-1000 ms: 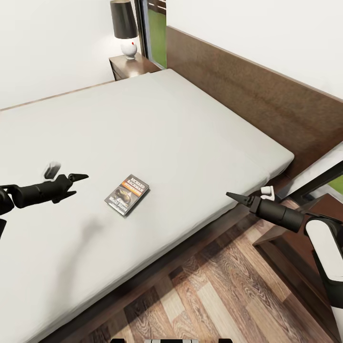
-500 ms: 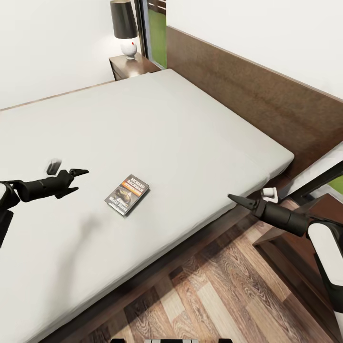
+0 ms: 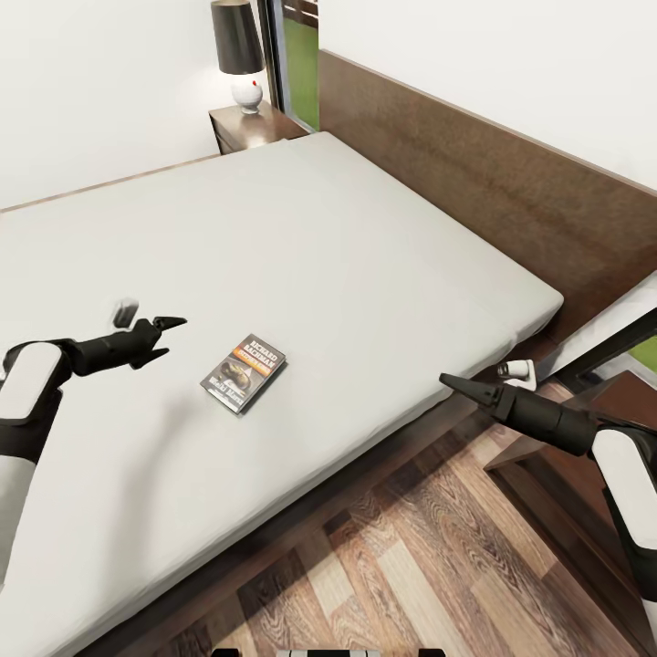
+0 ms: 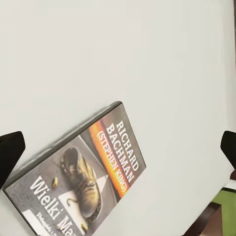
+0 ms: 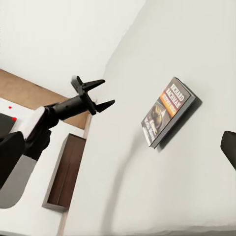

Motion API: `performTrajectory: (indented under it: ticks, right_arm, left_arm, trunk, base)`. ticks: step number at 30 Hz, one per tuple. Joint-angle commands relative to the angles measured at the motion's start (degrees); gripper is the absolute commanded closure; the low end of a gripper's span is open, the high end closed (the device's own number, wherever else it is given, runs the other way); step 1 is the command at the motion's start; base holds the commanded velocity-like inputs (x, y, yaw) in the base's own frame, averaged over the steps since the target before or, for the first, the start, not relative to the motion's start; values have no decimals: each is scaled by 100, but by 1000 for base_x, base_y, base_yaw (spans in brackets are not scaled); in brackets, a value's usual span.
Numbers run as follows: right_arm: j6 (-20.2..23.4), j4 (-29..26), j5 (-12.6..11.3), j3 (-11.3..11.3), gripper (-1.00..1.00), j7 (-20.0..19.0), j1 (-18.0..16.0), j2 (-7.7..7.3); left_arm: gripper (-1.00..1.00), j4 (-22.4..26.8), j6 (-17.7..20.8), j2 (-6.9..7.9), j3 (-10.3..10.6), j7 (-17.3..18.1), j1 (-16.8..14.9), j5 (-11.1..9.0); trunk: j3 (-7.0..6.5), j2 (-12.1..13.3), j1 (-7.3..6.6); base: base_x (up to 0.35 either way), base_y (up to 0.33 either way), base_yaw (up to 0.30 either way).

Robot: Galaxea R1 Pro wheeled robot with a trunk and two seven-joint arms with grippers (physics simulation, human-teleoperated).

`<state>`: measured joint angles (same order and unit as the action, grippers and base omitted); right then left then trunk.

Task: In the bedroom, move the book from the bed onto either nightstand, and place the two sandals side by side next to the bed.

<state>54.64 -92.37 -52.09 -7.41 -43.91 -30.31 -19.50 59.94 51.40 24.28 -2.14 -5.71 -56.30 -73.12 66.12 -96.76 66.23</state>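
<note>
Reaching for the paperback point(image 3: 244, 371) on the bed point(image 3: 301, 237) — left gripper point(image 3: 164, 335) spread open, empty, just beside; next, lower and close.

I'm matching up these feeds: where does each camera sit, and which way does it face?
Head: high, facing down over the pale grey bed; both arms show.
Left wrist: above the dark paperback book; fingertips at the edges.
Right wrist: looks across the mattress at the left gripper.
All share the book.
</note>
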Motion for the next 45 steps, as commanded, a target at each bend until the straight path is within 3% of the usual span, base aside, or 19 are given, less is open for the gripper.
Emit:
performTrajectory:
  ticks: [1, 2, 3, 4, 7, 9, 10, 11, 12, 13, 17, 26, 45]
  right_arm:
    - [27, -2, 6, -5, -100, -29, -3, 0]
    - [27, -2, 6, -5, -100, -29, -3, 0]
    - [26, -3, 6, -5, -100, -33, -2, -1]
    - [23, -6, 6, -3, -100, -40, -2, -1]
    - [22, -8, 6, 0, -100, -44, -1, 4]
    - [21, -8, 6, 1, -100, -45, 2, 6]
    - [21, -8, 6, 1, -100, -45, 2, 6]
    - [21, -9, 6, 2, -100, -46, 4, 7]
    - [21, -9, 6, 2, -100, -46, 4, 7]
    - [18, -9, 6, 2, -100, -47, 5, 7]
    - [14, -9, 6, 3, -100, -47, 5, 12]
    - [12, -9, 6, 3, -100, -47, 7, 9]
    - [12, -9, 6, 2, -100, -56, 8, 2]
  left_arm:
    - [-100, -268, -22, -52, -6, 214, -118, 220]
    - [-100, -268, -22, -52, -6, 214, -118, 220]
    - [-100, -409, -50, -72, -4, 347, -181, 343]
    - [-100, -877, -179, -122, 3, 738, -382, 647]
    - [-100, -1449, -362, -199, 16, 1090, -613, 908]
    - [-100, -2028, -602, -308, 96, 1404, -852, 1227]
    - [-100, -2028, -602, -308, 96, 1404, -852, 1227]
    - [-100, -2369, -778, -390, 180, 1625, -982, 1472]
    - [-100, -2369, -778, -390, 180, 1625, -982, 1472]
    - [-100, -2676, -945, -469, 246, 1848, -1073, 1687]
    - [-100, -3099, -1153, -570, 321, 2172, -1189, 1940]
    - [-100, -3346, -1274, -615, 367, 2363, -1248, 2085]
    - [-100, -3456, -1350, -613, 384, 2409, -1211, 2126]
  trunk:
    - [3, -2, 0]
    - [3, -2, 0]
    - [3, -2, 0]
    - [3, -2, 0]
    - [3, -2, 0]
    - [3, -2, 0]
    - [3, -2, 0]
    - [3, -2, 0]
    - [3, -2, 0]
    - [3, -2, 0]
    - [3, -2, 0]
    - [3, -2, 0]
    - [3, -2, 0]
  base:
    - [0, 0, 0]
    - [0, 0, 0]
    - [0, 0, 0]
    - [0, 0, 0]
    - [0, 0, 0]
    - [0, 0, 0]
    - [0, 0, 0]
    - [0, 0, 0]
    - [0, 0, 0]
    - [0, 0, 0]
    - [0, 0, 0]
    - [0, 0, 0]
    - [0, 0, 0]
